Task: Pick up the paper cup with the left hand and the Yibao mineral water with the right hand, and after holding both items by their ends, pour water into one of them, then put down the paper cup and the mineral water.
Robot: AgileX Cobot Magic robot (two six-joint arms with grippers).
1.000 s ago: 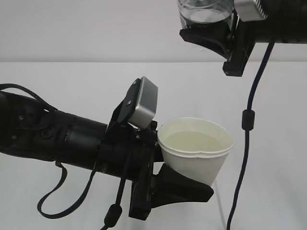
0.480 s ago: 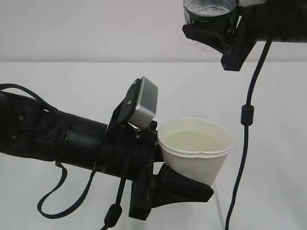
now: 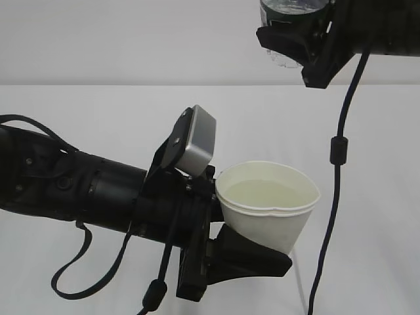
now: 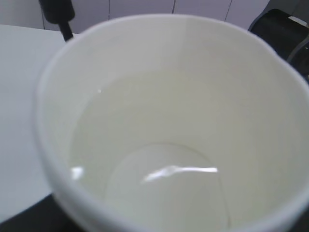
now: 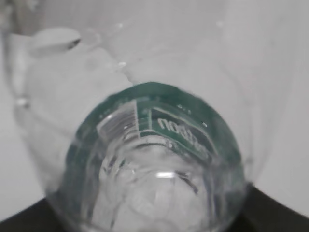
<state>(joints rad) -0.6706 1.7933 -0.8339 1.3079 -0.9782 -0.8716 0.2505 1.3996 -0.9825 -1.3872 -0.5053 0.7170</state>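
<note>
The left tool point(image 3: 252, 252) is clamped on the paper cup point(image 3: 268, 203), holding it upright above the counter point(image 3: 98, 111); the cup holds clear water well up its walls. The right tool point(image 3: 292, 39) grips the Yibao mineral water point(image 3: 289, 10) at the upper right edge of the exterior view, high above the cup and slightly to the right of it. Judgement: both pickups and the pour look complete. Outstanding: setting cup and bottle down on the counter and letting go.
</note>
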